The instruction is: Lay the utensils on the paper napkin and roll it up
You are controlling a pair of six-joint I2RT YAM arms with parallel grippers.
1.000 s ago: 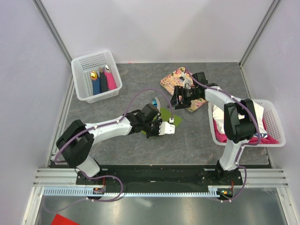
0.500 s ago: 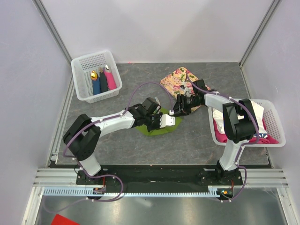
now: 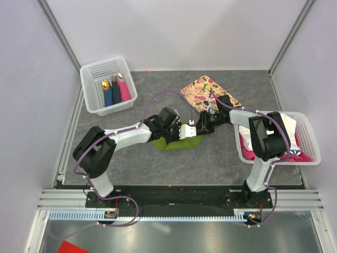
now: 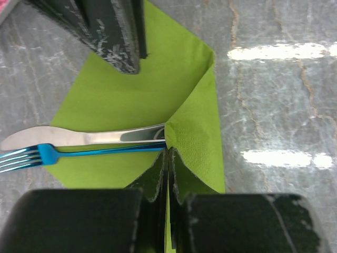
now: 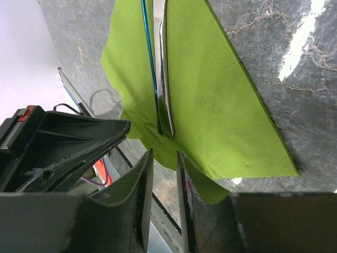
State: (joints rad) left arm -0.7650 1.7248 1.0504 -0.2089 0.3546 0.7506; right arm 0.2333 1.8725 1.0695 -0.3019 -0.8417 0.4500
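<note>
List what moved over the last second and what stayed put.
The right gripper swung from over the floral tray down to the paper napkin, its jaws narrowing to a slim gap. The left gripper shifted slightly farther from the bases, staying shut on the napkin's folded corner. The left basket and right basket did not move.

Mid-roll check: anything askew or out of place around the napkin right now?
Nothing damaged. The blue fork's tines and the knife's tip overhang the napkin's edge onto the table, and the left gripper pinches one corner folded over their handles.
</note>
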